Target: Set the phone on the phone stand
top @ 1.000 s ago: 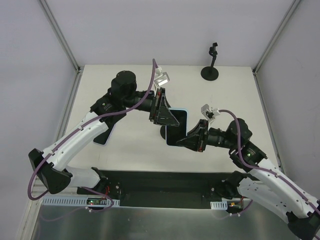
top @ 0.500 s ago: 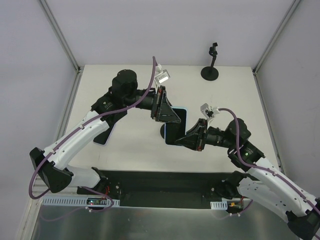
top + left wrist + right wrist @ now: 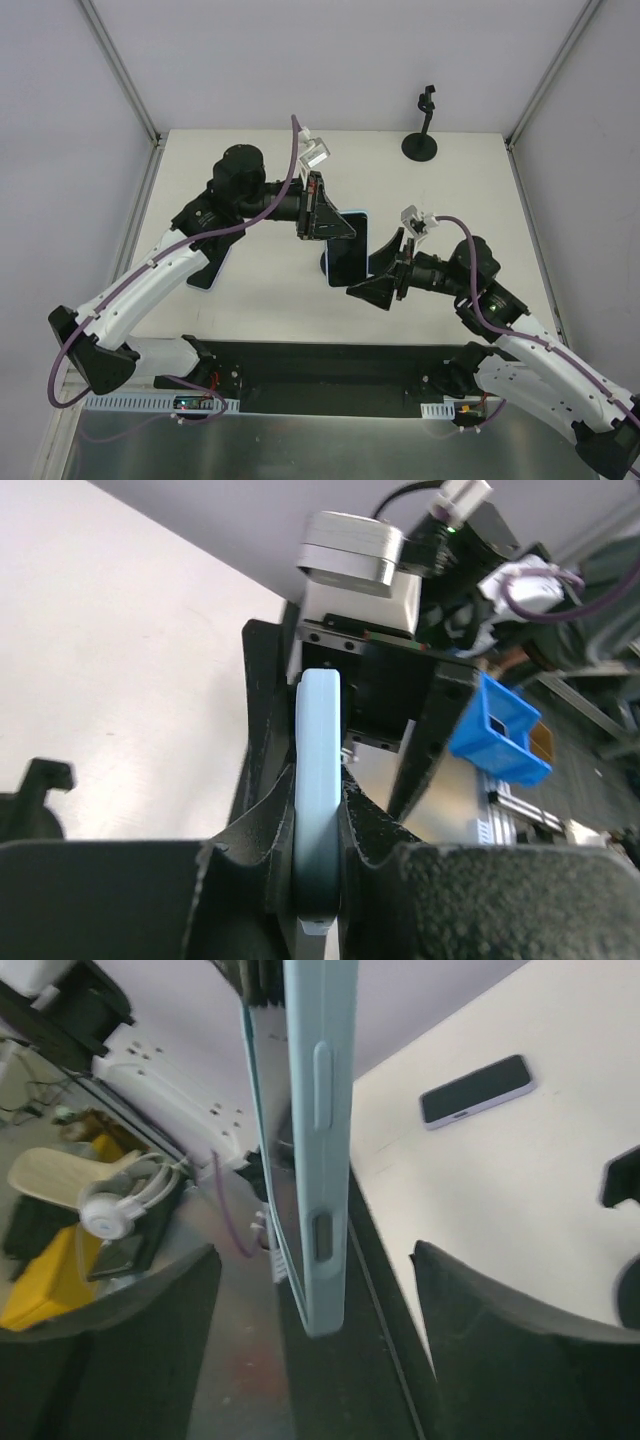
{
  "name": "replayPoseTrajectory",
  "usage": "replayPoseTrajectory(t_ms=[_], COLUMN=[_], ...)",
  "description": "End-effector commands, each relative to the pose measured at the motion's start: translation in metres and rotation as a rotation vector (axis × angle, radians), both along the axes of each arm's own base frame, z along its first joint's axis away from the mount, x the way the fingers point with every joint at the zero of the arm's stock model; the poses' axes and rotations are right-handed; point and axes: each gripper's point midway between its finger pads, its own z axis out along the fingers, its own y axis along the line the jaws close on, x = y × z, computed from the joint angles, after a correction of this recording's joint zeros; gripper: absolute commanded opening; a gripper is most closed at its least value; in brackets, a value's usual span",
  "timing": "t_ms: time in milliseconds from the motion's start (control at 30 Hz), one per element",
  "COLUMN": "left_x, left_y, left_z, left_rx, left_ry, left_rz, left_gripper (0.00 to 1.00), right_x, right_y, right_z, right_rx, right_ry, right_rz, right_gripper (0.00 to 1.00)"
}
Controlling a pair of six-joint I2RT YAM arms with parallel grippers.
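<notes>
clamping blue phone (image 3: 350, 255) in left gripper (image 3: 335, 225); 2nd phone (image 3: 475, 1090), 2 stands (image 3: 419, 146)

Bench (image 3: 270, 300): white, matte surface. Second phone (image 3: 477, 1091), lilac case, lies flat, dark face up, toward the left side. Beyond the bench: blue bin (image 3: 495, 730), white headphones (image 3: 125, 1205), yellow box (image 3: 40, 1285).

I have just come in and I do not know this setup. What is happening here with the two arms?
The left gripper is shut on a phone in a light blue case, holding it on edge above the table. The right gripper stands open around the same phone without gripping it. The two phone stands, at the far right and near the middle of the table, are empty. A second phone lies flat on the table.
</notes>
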Motion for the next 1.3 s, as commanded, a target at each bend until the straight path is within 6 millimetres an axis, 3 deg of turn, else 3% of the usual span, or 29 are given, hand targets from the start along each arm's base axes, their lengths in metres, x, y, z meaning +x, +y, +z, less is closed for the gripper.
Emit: replayPoseTrajectory(t_ms=[0, 67, 200, 300, 433, 633, 800, 1033, 1267], left_x=[0.015, 0.026, 0.041, 0.047, 0.044, 0.040, 0.038, 0.046, 0.049], left_y=[0.022, 0.034, 0.061, 0.082, 0.092, 0.096, 0.102, 0.107, 0.102], left_z=[0.020, 0.019, 0.009, 0.004, 0.001, -0.006, -0.003, -0.009, -0.010], left_rx=[-0.024, 0.003, 0.077, 0.124, 0.151, 0.168, 0.164, 0.185, 0.191], left_ry=[-0.128, -0.178, -0.252, -0.301, -0.313, -0.269, -0.273, -0.265, -0.294], left_rz=[0.199, 0.295, 0.465, 0.556, 0.575, 0.587, 0.605, 0.656, 0.634], left_gripper=[0.00, 0.00, 0.00, 0.00, 0.00, 0.00, 0.00, 0.00, 0.00], right_x=[0.024, 0.030, 0.066, 0.078, 0.083, 0.104, 0.122, 0.137, 0.147], right_y=[-0.010, -0.018, -0.049, -0.069, -0.060, -0.055, -0.052, -0.036, -0.028], right_z=[0.001, -0.013, -0.045, -0.070, -0.071, -0.070, -0.075, -0.076, -0.082], right_rx=[-0.055, -0.125, -0.297, -0.454, -0.496, -0.557, -0.630, -0.708, -0.756], right_ry=[-0.053, -0.031, 0.057, 0.125, 0.114, 0.087, 0.092, 0.047, 0.009], right_rz=[-0.153, -0.210, -0.481, -0.602, -0.567, -0.621, -0.670, -0.653, -0.661], right_gripper=[0.97, 0.97, 0.96, 0.97, 0.99, 0.90, 0.76, 0.64, 0.40])
